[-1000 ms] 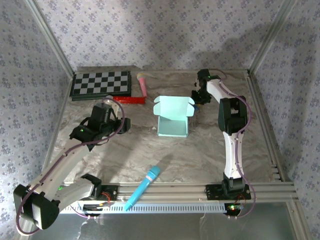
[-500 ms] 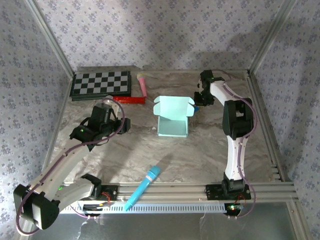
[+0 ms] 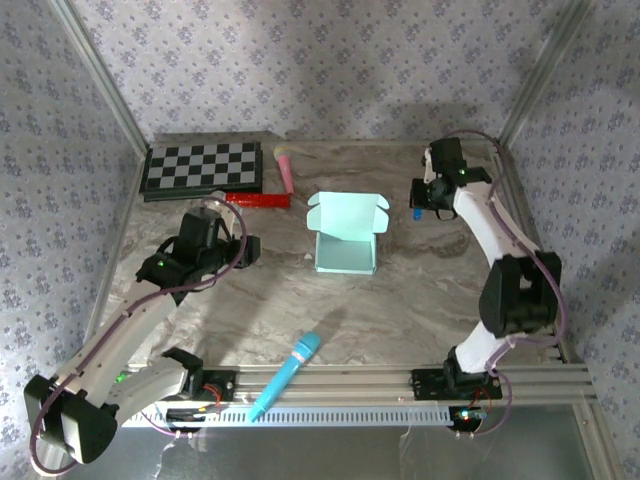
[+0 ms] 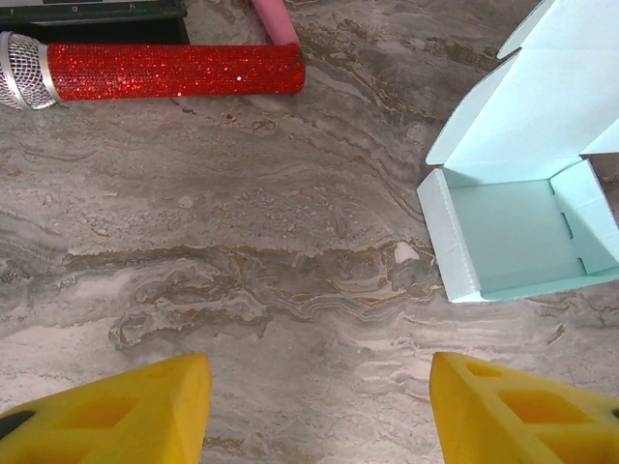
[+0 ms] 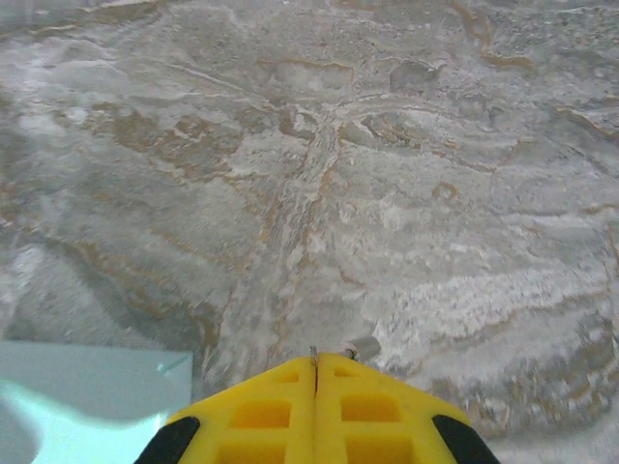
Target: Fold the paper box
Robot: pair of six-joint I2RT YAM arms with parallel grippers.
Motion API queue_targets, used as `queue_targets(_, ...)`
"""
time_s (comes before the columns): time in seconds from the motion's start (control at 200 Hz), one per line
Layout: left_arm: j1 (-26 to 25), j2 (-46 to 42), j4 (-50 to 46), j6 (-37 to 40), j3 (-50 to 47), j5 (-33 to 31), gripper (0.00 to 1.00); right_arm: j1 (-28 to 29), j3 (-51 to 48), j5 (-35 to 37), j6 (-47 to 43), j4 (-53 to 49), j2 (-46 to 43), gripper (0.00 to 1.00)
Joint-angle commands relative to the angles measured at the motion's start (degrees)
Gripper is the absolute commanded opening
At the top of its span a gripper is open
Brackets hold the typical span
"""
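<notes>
The paper box point(image 3: 346, 240) is pale mint card and stands mid-table with its tray formed and its lid flap up at the back. It also lies at the right of the left wrist view point(image 4: 522, 232), and one corner point(image 5: 87, 396) reaches the right wrist view. My left gripper point(image 3: 250, 250) hovers left of the box, apart from it, with its yellow fingers point(image 4: 116, 416) part open over bare table. My right gripper point(image 3: 418, 200) is to the right of and behind the box, clear of it. Its jaws point(image 5: 315, 362) are pressed shut with a small blue thing between them.
A chessboard point(image 3: 203, 167) lies at the back left with a red glitter microphone point(image 3: 258, 199) in front of it and a pink stick point(image 3: 285, 165) beside it. A blue microphone point(image 3: 288, 373) rests by the near rail. Metal frame rails edge the table.
My right arm has swung to the right, away from the box's back right flap, and its jaws have closed on a small blue thing. The left arm and the box have not moved.
</notes>
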Motion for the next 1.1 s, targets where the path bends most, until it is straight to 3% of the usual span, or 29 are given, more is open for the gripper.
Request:
queue_targets(0.0, 0.31, -1.03, 0.26, -0.80, 0.29, 1.50, 0.61, 2.40, -3.23, 1.29, 1.21, -1.14, -7.79, 0.00)
queue_targets(0.22, 0.31, -0.66, 1.59, -1.14, -0.05, 2.11, 0.61, 11.04, -6.25, 2.96, -0.26, -4.02, -17.18, 0.00)
queue_targets(0.43, 0.31, -0.27, 2.94, -1.60, -0.67, 2.87, 0.61, 19.46, -7.80, 2.82, 0.76, -3.21, -18.39, 0.00)
queue_targets(0.715, 0.32, 0.53, 4.29, -3.14, -1.51, 4.43, 0.61, 26.77, -13.82, 3.84, 6.56, 6.48, -11.25, 0.00)
queue_targets(1.094, 0.29, 1.07, 5.09, -4.52, -2.56, 5.29, 0.61, 29.06, -11.84, 4.59, 9.40, 12.74, 3.81, 0.00)
